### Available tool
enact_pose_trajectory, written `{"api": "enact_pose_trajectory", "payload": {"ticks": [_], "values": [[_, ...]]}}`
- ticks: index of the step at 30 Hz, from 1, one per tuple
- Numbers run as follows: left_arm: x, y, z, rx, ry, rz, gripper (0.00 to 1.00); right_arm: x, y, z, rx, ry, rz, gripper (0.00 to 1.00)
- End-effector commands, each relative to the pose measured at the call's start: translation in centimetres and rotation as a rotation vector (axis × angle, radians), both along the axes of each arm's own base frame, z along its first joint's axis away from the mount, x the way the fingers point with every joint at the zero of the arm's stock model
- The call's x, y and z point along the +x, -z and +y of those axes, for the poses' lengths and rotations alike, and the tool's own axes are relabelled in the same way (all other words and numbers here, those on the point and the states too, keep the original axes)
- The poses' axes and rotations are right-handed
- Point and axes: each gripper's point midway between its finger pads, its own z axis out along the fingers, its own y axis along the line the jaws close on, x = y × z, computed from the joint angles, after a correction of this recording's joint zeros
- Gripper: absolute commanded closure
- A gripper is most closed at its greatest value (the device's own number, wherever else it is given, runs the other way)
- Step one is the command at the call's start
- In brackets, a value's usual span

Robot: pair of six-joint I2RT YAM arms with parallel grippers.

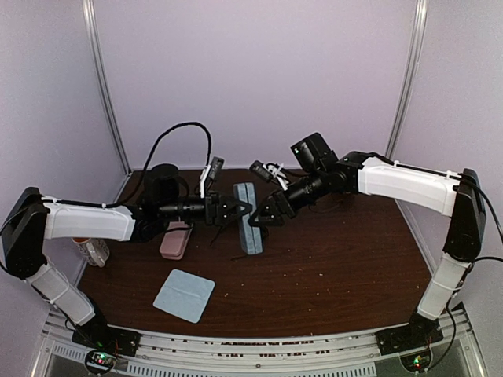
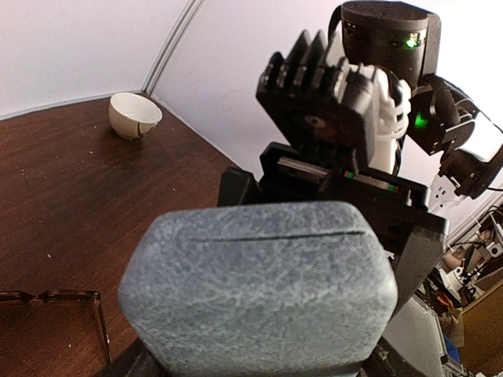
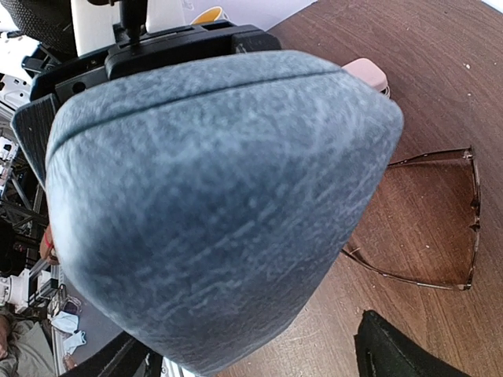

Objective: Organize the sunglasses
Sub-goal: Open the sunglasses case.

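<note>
The sunglasses point(image 3: 428, 220), the thin reddish-brown pair, lie on the table point(image 1: 338, 267) just beside the grey-blue case point(image 1: 248, 216), not yet stowed. At the case our left tool point(image 1: 239, 211) clamps its body, while our right tool point(image 1: 262, 218) stands spread around it, one finger clear. We judge we are opening the case; next we must grip and part it along the seam.
</note>
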Motion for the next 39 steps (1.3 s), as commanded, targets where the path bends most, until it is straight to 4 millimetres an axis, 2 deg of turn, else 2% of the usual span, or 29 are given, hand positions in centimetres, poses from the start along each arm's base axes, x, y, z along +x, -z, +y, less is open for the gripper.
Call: {"api": "enact_pose_trajectory", "payload": {"ticks": [1, 9, 39], "values": [[-3.1, -6.6, 0.0, -0.179, 0.124, -0.140, 1.00, 3.7, 3.0, -1.6, -0.094, 0.139, -0.015, 0.16], [-3.6, -7.1, 0.1, -0.191, 0.148, -0.143, 1.00, 5.2, 4.3, -2.8, -0.118, 0.202, 0.004, 0.17], [-4.6, -7.6, 0.2, -0.216, 0.194, -0.148, 1.00, 8.3, 7.1, -6.0, -0.219, 0.362, 0.014, 0.21]]}}
